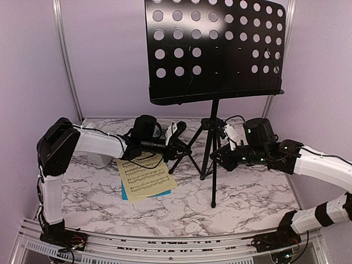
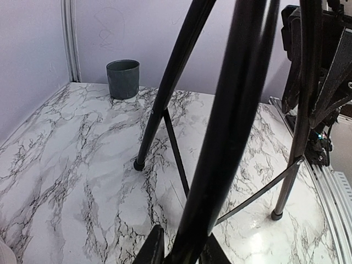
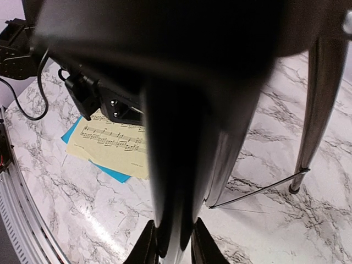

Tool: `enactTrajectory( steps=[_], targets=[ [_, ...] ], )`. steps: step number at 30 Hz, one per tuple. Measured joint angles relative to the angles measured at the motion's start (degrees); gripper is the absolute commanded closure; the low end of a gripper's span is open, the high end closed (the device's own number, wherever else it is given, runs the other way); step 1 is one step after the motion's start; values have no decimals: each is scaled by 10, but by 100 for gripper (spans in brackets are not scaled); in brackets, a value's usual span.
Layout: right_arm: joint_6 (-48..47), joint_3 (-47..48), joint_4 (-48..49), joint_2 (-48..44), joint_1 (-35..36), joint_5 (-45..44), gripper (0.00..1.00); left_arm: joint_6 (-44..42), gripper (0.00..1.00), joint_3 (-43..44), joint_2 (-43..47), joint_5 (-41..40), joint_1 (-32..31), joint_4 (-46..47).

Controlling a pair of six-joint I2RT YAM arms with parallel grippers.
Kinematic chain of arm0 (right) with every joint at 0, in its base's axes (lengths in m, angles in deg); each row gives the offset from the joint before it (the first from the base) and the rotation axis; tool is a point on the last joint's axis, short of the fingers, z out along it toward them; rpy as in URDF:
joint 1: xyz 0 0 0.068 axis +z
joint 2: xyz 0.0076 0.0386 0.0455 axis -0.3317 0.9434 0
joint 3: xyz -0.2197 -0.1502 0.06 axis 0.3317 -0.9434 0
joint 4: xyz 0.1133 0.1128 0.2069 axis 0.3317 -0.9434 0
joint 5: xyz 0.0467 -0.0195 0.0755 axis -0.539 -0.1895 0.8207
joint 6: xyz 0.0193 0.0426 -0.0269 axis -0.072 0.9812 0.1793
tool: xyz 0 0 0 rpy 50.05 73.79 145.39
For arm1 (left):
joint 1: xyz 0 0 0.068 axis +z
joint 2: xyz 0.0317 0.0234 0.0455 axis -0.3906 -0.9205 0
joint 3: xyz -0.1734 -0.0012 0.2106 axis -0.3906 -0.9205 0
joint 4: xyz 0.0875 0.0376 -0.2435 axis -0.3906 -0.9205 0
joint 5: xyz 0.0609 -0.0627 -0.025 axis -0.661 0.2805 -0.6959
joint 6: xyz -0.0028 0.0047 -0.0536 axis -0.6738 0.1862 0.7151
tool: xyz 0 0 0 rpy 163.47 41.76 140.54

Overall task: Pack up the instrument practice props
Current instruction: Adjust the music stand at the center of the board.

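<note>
Mid-table, left gripper (image 2: 181, 250) and right gripper (image 3: 173, 245) each pinch a tripod leg of the black perforated metal music stand (image 1: 214, 49).

A black hole-punched metal music stand (image 1: 214, 49) stands upright on the white marbled surface (image 1: 247, 192). A yellow sheet-music page (image 1: 146, 177) overlaps a blue page (image 1: 161, 194) beside its 3 legs. The left arm (image 1: 99, 144) and right arm (image 1: 319, 165) flank them.

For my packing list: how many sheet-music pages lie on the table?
2: a yellow page on the table, left of the music stand, and a blue page under it, mostly covered. More may be hidden beneath.
</note>
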Motion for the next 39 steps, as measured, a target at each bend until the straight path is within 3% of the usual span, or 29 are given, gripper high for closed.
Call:
enactTrajectory(
  steps=[4,7,14,31,39],
  targets=[
    [11,0,-1,-12,-1,-37,74,2,87,0,-3,-17,-9,17],
    [19,0,-1,-20,-1,-58,62,5,89,-2,-3,-26,-14,25],
    [28,0,-15,-21,-1,-99,56,12,89,-15,-3,-60,-29,56],
    [42,0,-10,-55,-3,-154,61,54,89,-40,13,-167,-84,81],
    [32,-45,37,-144,-4,-119,56,65,89,-40,16,-194,-100,76]
  ],
)
